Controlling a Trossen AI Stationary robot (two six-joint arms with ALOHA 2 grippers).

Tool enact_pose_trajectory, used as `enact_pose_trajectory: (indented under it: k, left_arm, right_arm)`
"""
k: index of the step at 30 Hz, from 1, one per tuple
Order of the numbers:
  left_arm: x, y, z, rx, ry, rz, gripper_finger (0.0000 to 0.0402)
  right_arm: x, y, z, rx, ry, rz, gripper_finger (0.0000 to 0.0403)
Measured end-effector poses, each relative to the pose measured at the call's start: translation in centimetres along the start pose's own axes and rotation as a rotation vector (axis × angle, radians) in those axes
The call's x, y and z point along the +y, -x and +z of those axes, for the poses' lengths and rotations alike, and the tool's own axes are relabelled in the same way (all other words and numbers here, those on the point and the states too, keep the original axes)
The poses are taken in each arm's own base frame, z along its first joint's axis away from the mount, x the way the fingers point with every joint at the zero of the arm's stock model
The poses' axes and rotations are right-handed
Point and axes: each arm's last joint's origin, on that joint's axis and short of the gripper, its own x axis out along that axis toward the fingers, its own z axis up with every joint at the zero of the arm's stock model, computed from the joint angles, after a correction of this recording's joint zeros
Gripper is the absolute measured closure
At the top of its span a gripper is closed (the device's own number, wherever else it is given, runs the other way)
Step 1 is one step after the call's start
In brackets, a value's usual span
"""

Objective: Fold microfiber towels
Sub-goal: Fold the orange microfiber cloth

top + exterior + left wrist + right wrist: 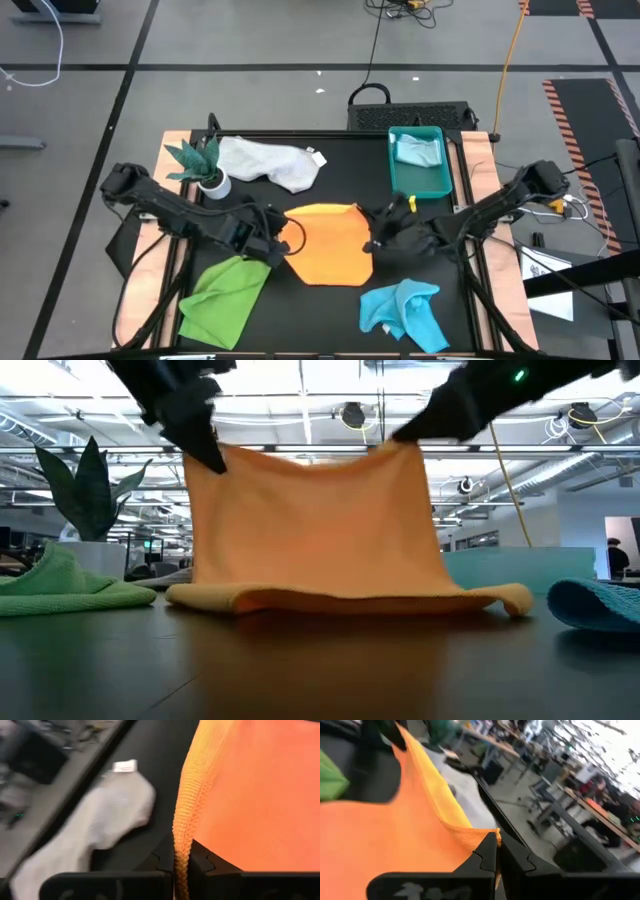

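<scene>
1. The soft square orange microfiber towel (315, 525) hangs over the middle of the dark worktop (300, 670). Its lower edge rests on the surface in a rolled fold, and its upper edge is stretched between the two hands.
2. The left hand (181, 865) is pinched tight on one upper corner. The right hand (498, 855) is pinched on the other.
3. It looks light and limp: it sags between the grips and drapes straight down. The looped pile should give the fingers good purchase, so corners and hems are the places to hold.
4. Its colour is an even orange with a paler, ribbed yellow-orange hem. No stains show.
5. Toward the worktop's front edge lie a crumpled lime green towel (225, 297) and a bunched turquoise-blue towel (405, 312).
6. Toward the back edge lie a rumpled white-grey towel (268, 162) and a pale blue towel (418, 150), the latter inside a teal plastic tray (418, 185).
</scene>
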Motion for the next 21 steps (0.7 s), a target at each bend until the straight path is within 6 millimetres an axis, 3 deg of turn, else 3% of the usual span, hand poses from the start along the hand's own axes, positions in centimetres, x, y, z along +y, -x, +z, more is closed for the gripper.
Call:
enact_pose_trajectory:
  k: [4,8,13,17,21]
  left_arm:
    - [-0.1,2.9,-0.3,-0.021,0.002,-0.150,0.0396]
    - [-0.3,6.7,-0.4,-0.088,0.033,-0.386,0.0385]
    - [0.1,12.4,0.8,-0.369,0.052,-0.691,0.0388]
    - [1.3,14.8,1.7,-0.551,0.010,-0.765,0.0395]
    - [2.0,13.8,2.0,-0.546,-0.017,-0.654,0.0392]
  right_arm:
    - [-0.5,3.2,2.0,-0.129,-0.086,0.147,0.0402]
    - [-0.2,7.2,4.4,-0.386,-0.154,0.507,0.0402]
    - [-0.6,10.9,7.0,-0.733,-0.364,0.791,0.0402]
    - [-1.5,11.4,7.5,-0.734,-0.502,0.691,0.0402]
    - [-1.7,10.0,6.6,-0.512,-0.465,0.392,0.0402]
